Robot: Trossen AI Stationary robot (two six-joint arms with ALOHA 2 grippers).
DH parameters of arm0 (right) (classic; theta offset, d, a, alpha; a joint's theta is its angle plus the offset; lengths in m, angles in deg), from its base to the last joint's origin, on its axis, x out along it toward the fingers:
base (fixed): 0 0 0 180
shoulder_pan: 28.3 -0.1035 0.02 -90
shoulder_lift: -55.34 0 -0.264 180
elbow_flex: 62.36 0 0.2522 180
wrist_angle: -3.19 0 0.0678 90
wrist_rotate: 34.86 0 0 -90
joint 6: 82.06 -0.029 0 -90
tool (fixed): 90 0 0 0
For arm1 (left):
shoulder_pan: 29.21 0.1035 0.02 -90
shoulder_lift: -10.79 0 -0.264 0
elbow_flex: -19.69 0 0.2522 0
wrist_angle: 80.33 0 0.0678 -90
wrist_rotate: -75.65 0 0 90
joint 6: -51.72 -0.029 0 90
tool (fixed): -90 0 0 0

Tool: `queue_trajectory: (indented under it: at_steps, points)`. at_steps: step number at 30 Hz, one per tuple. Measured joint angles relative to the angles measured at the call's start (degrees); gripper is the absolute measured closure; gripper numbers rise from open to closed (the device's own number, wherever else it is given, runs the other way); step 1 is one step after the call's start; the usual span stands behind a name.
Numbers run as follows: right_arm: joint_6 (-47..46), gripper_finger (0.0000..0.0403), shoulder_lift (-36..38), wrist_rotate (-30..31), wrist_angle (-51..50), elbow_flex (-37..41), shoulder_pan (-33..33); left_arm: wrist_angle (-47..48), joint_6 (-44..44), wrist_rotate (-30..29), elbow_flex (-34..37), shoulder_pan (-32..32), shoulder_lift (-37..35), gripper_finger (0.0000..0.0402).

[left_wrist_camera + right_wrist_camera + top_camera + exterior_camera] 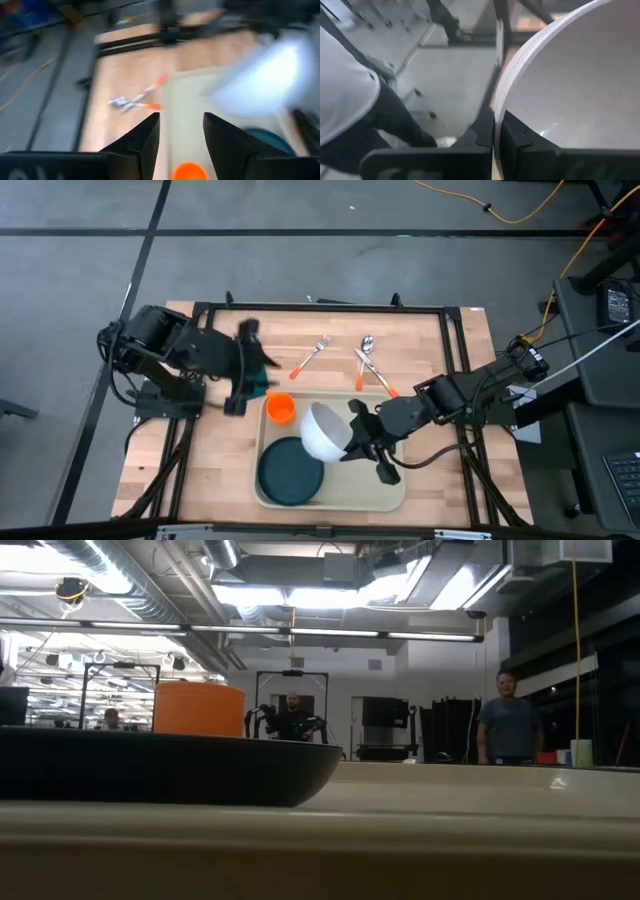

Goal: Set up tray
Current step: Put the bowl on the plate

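The cream tray (385, 485) lies at the table's near edge. On it rest a dark teal plate (290, 472) and an orange cup (281, 408); the low view shows the plate (160, 765) and the cup (199, 707) close up. My right gripper (349, 442) is shut on a white bowl (323, 432) above the tray's middle. My left gripper (255, 385) hovers open over the table just left of the tray, with nothing between its fingers (145, 142). Ahead of it are the cup (189, 171) and the bowl (265, 75). My right gripper pinches the bowl's rim (496, 112), one finger (517, 137) inside the bowl and the other (479, 135) outside. It comes from the table's right, slanting down. The bowl sits tilted in the hold, above the tray, and no part of it shows resting there.
An orange-handled fork, spoon and knife lie on the wood beyond the tray's far rim. A black frame (320, 308) runs around the table. In the low view, people stand in the room behind.
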Motion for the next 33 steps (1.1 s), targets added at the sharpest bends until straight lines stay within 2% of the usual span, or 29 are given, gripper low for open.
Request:
queue_trajectory:
  at_steps: [5, 15, 19, 33]
  points:
    - [0.65, 0.0392, 0.00, 0.17, -6.93, 0.00, 0.96, -0.09, -6.00, 3.12, 0.00, -1.46, 2.40, 0.0246]
    - [4.77, 0.0392, 0.02, -1.86, -9.12, -0.09, 2.24, -0.71, -10.04, 9.69, 0.02, 0.50, 9.33, 0.0189]
    - [5.38, 0.0392, 0.02, -2.91, -11.68, -0.09, 3.00, -4.15, -12.75, 9.80, 0.07, 1.95, 11.77, 0.0168]
    - [8.70, 0.0392, 0.04, -2.89, -13.56, -0.09, 3.27, -6.47, -16.84, 25.09, 0.00, 5.79, 17.86, 0.0170]
